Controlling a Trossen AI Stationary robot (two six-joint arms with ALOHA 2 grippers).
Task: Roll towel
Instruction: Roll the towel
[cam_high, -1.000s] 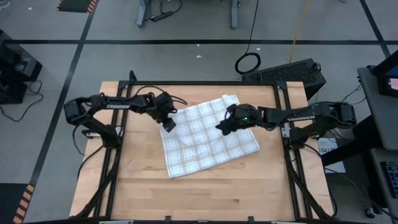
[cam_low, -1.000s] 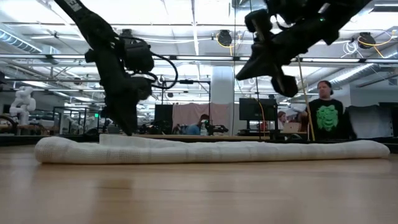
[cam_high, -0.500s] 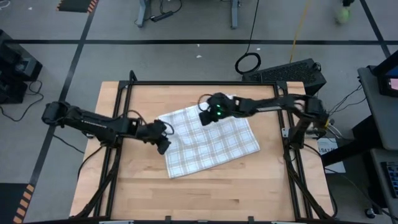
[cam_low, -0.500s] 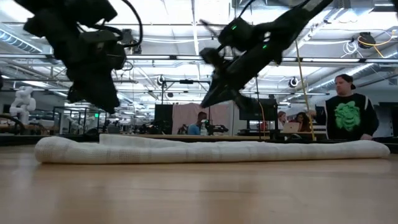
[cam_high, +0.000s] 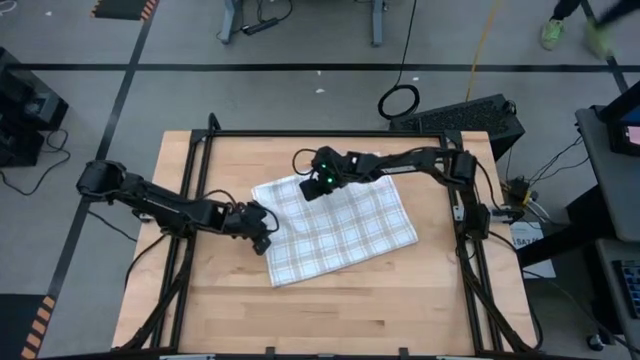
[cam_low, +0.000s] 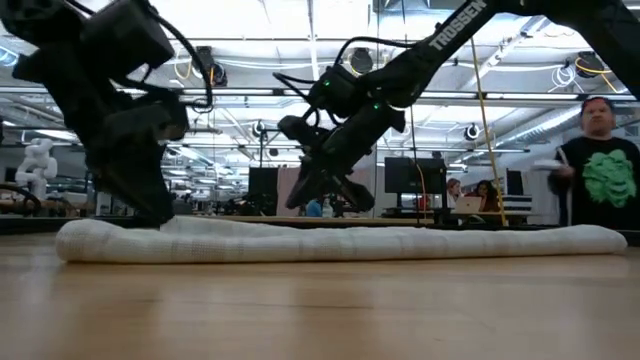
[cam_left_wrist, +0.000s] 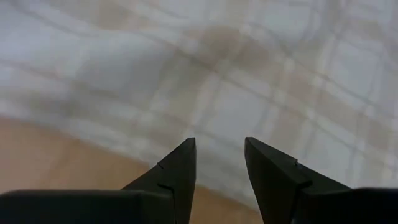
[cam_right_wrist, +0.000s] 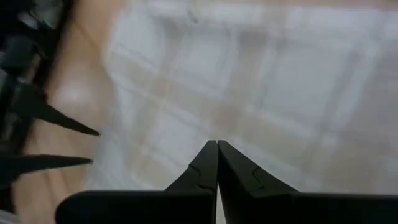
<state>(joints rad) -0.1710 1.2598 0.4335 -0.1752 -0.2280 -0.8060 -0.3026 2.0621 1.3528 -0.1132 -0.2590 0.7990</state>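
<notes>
Left hand (cam_high: 262, 232) low at the nine o'clock edge of the thin white cloth towel with tan-grey grid check (cam_high: 335, 226), fingers (cam_left_wrist: 176, 174) parted with nothing between them. Towel spread flat, slightly skewed, mid pale wooden worktop (cam_high: 350, 310). Right hand (cam_high: 312, 186) above the towel's eleven o'clock corner, fingers (cam_right_wrist: 208, 165) pressed together, empty.

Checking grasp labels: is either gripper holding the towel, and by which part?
Nothing is held. The left gripper stands open over the towel; the right gripper is shut and empty.
</notes>
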